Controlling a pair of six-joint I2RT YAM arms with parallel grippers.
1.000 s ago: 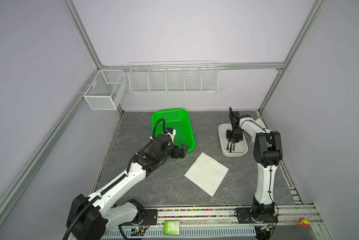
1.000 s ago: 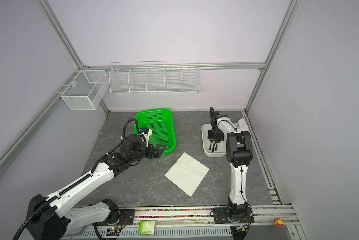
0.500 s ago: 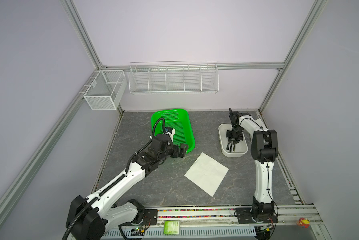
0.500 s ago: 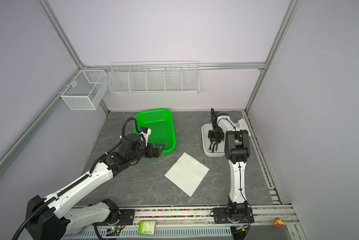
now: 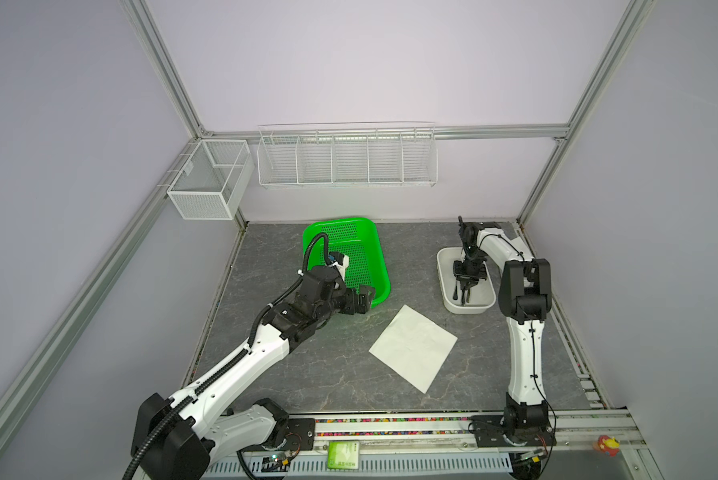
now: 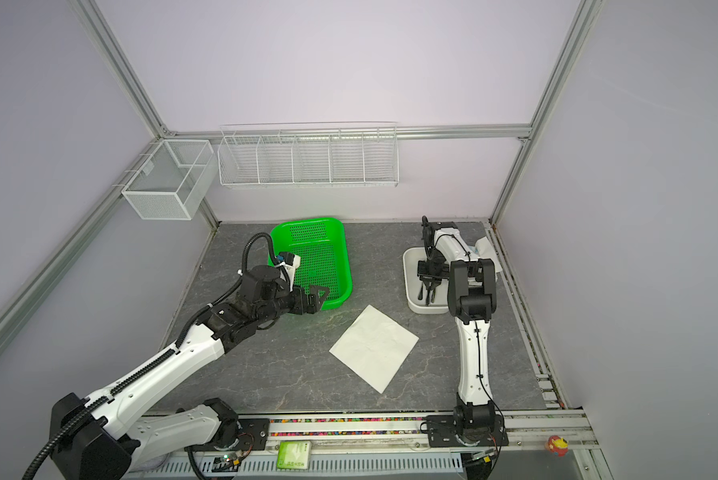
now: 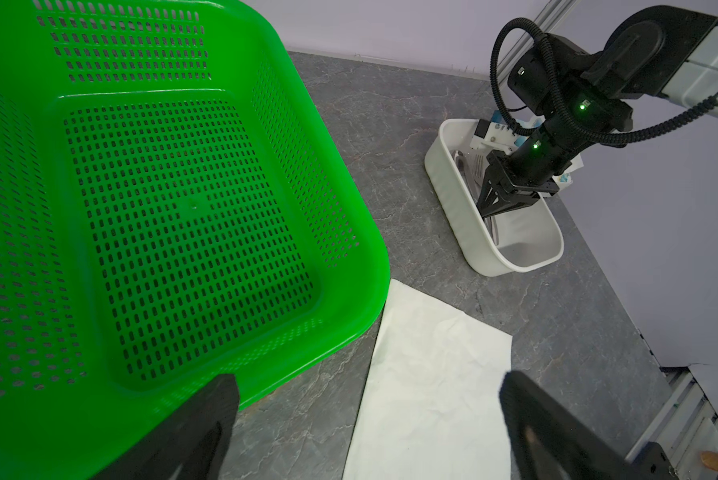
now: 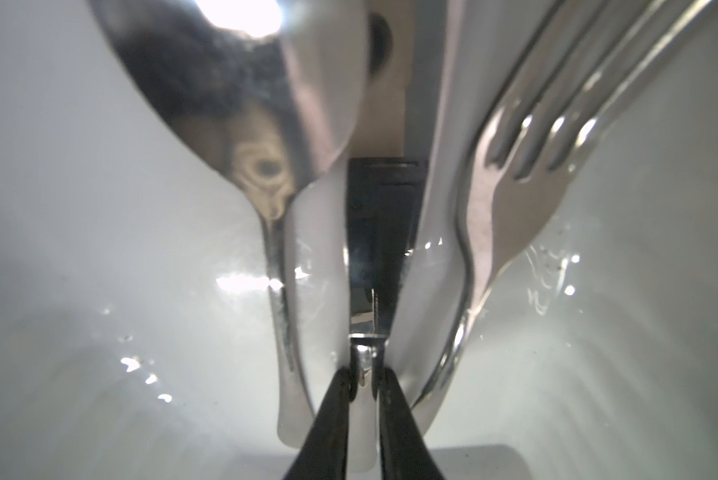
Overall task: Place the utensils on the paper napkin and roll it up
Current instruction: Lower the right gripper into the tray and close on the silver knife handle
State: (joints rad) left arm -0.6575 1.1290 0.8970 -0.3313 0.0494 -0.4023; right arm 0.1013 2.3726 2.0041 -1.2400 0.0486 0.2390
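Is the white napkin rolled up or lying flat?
Flat. The paper napkin lies spread open on the grey table, all four corners out, with nothing on it.

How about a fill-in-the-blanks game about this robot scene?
The right tool pinches the ____ between the spoon and the fork.
They lie in a ____ tub.
The basket near the left tool is ____.
On the paper napkin lies ____.
Missing: knife, white, green, nothing.

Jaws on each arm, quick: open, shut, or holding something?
Left gripper: jaws open, holding nothing.
Right gripper: jaws closed on the knife, inside the white tub.
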